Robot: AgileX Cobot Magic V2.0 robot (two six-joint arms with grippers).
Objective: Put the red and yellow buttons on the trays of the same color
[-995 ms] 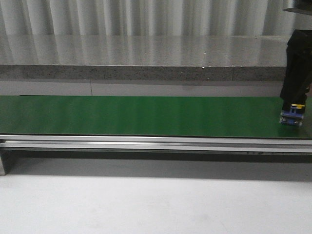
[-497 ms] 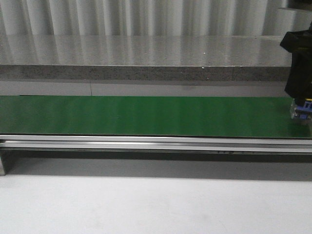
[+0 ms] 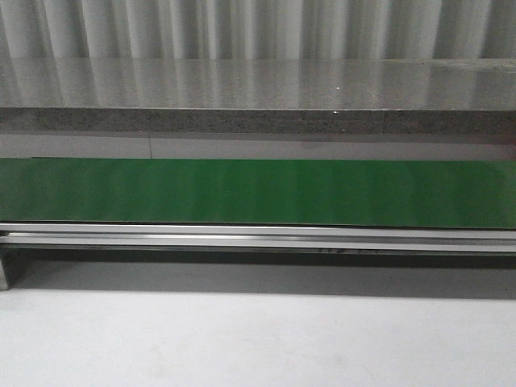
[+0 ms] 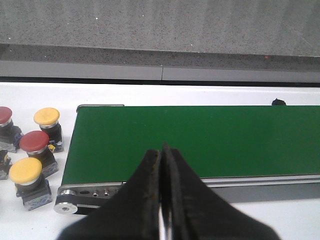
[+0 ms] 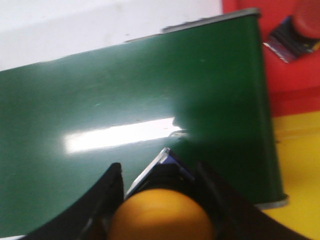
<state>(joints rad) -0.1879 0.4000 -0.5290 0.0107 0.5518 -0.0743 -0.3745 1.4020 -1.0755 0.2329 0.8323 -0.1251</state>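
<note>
A yellow button [image 5: 160, 216] with a blue base is held in my right gripper [image 5: 159, 172], above the green belt [image 5: 125, 115] near its end. Beyond that end lie a red tray [image 5: 295, 75] carrying a red button [image 5: 306, 17] and a yellow tray [image 5: 300, 165]. My left gripper [image 4: 161, 150] is shut and empty, hovering at the other end of the belt [image 4: 200, 140]. Beside that end stand two yellow buttons [image 4: 46, 117] [image 4: 25, 171] and two red buttons [image 4: 34, 141] [image 4: 4, 116] on the white table. Neither gripper shows in the front view.
The green belt [image 3: 258, 192] runs across the front view with a metal rail [image 3: 258, 235] along its near side. A grey stone ledge [image 3: 242, 119] stands behind it. White table surface [image 3: 258, 339] lies in front.
In the front view my right arm, carrying the yellow button, has moved right along the belt and left the picture.
</note>
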